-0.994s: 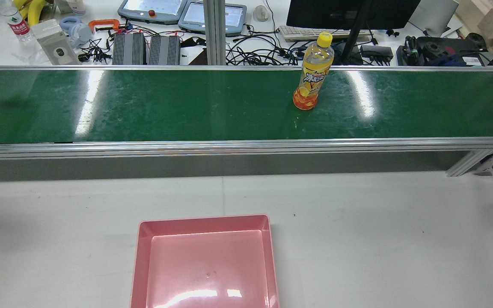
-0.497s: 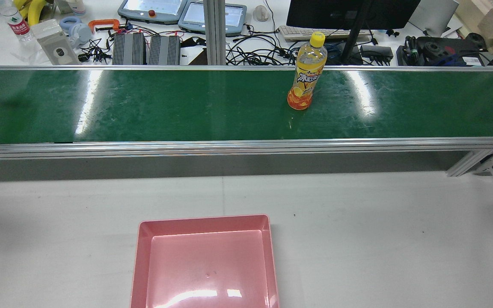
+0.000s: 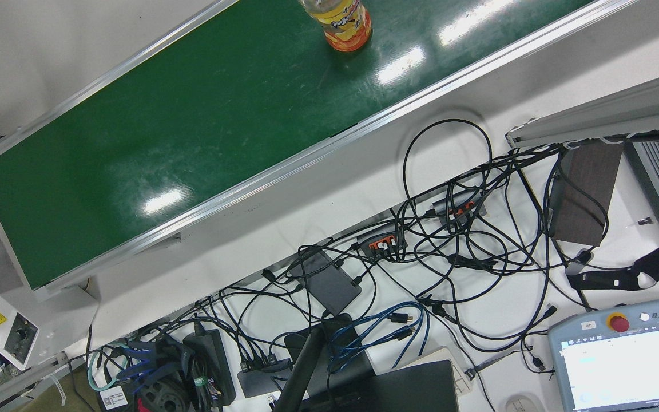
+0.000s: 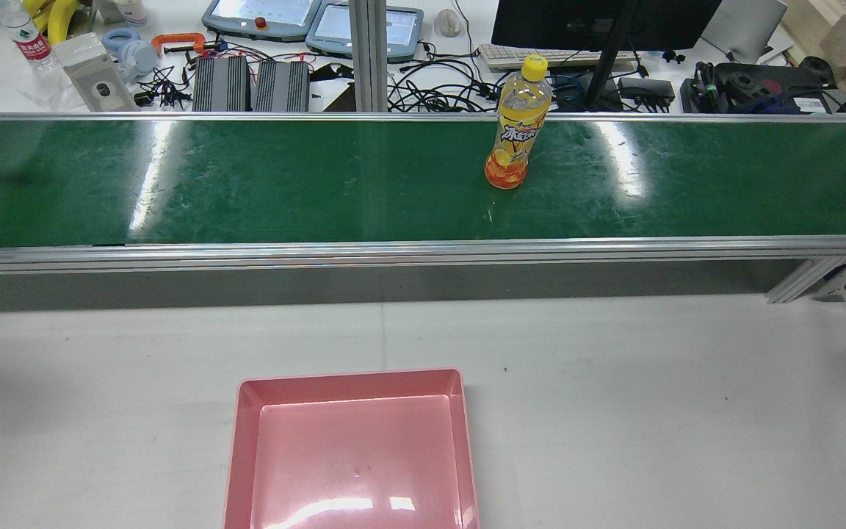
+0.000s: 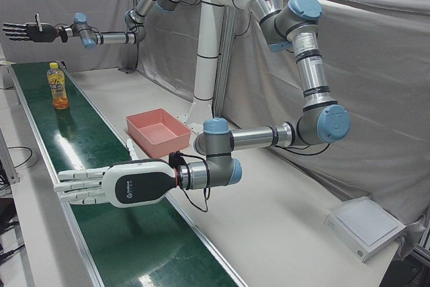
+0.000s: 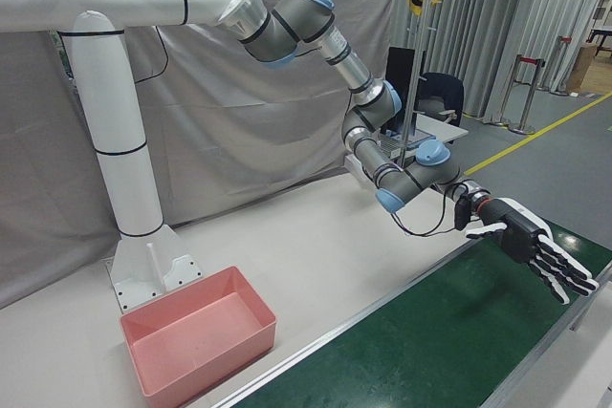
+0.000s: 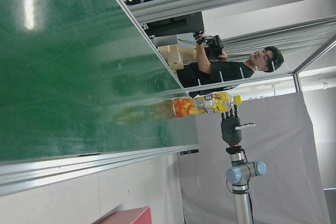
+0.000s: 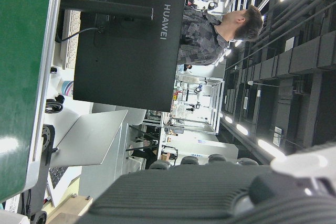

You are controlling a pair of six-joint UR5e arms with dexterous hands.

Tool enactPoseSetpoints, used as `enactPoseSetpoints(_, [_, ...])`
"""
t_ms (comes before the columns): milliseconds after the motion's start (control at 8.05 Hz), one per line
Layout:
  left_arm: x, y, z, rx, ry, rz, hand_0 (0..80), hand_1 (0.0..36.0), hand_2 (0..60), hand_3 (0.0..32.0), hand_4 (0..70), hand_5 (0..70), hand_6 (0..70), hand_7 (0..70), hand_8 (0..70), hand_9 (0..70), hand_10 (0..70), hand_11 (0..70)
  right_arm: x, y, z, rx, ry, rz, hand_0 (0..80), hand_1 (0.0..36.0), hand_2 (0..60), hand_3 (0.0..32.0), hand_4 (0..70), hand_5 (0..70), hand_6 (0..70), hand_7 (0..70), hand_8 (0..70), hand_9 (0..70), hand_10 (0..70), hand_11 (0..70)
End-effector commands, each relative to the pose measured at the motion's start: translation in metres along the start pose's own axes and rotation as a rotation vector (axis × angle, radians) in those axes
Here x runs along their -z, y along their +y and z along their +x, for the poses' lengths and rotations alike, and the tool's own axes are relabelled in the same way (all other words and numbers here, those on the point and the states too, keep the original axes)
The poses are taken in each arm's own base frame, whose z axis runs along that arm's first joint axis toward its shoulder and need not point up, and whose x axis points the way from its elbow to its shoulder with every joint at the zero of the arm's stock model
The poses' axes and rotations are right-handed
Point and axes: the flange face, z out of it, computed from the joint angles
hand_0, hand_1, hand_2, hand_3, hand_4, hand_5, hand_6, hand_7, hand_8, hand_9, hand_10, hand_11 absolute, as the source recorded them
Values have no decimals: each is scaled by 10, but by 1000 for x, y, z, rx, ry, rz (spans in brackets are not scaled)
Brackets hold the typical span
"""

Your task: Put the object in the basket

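Approach stage; nothing grasped. The bottle (image 4: 517, 125) stands upright on the green belt (image 4: 247, 184), upper right of centre. Basket (image 4: 353, 382) is empty. Left hand (image 5: 101, 186) and right hand (image 5: 23, 31) are both spread, holding nothing. Next, in my judgement: a hand reaches and closes around the bottle.

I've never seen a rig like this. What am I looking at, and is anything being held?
This is one robot with two long jointed arms, each ending in a humanlike hand. The corner view shows both: the left hand near the camera, the right hand far off, both open, holding nothing. The view from behind looks down on a green conveyor belt, where an upright orange drink bottle with a yellow cap stands, and an empty pink plastic basket. Other cameras ride on the hands.
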Motion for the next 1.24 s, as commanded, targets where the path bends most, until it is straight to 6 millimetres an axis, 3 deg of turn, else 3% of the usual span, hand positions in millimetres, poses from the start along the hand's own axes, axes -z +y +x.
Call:
enactPoseSetpoints(0, [0, -1, 5, -18, 8, -1, 508, 151, 0, 0, 37, 60, 0, 0, 0, 0, 64, 113, 0, 0, 0, 0, 0, 0, 0, 0, 0, 0, 0, 0, 0, 0, 0, 0, 0, 0])
enactPoseSetpoints(1118, [0, -1, 6, -15, 9, 0, 509, 152, 0, 0, 40, 68, 0, 0, 0, 0, 63, 112, 0, 0, 0, 1, 0, 0, 0, 0, 0, 0, 0, 0, 0, 0, 0, 0, 0, 0])
